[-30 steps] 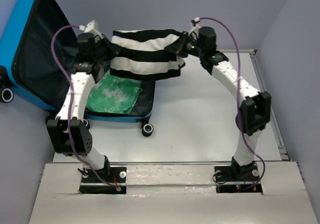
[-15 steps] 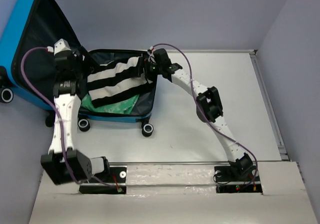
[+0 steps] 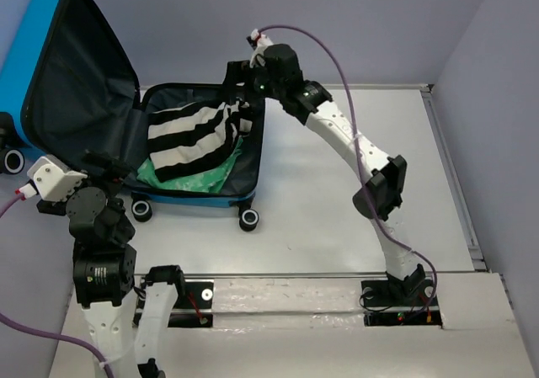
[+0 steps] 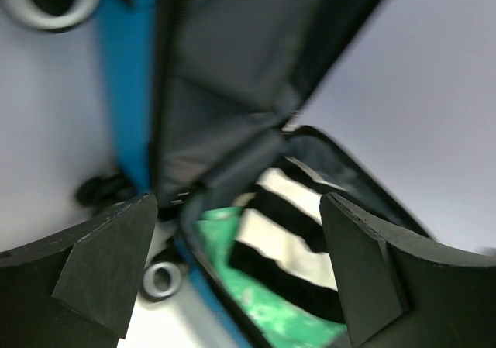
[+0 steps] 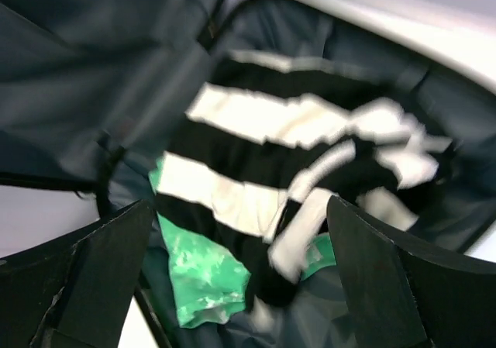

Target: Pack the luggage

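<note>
White tabletop [image 3: 354,193], far-left corner: bright-blue hard-shell suitcase [image 3: 84,83] lies open, black-and-white striped cloth [image 3: 189,134] over a green cloth [image 3: 189,172] inside. I've got left gripper [image 4: 236,267] and right gripper [image 5: 240,274] both with jaws spread wide.

Striped cloth [image 3: 187,135] half hides green cloth [image 3: 195,174] in luggage [image 3: 76,92].

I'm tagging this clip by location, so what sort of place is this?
Likely a robotics lab test cell: a white table boxed in by plain lilac walls, robot arms bolted to it, one suitcase as prop.
</note>
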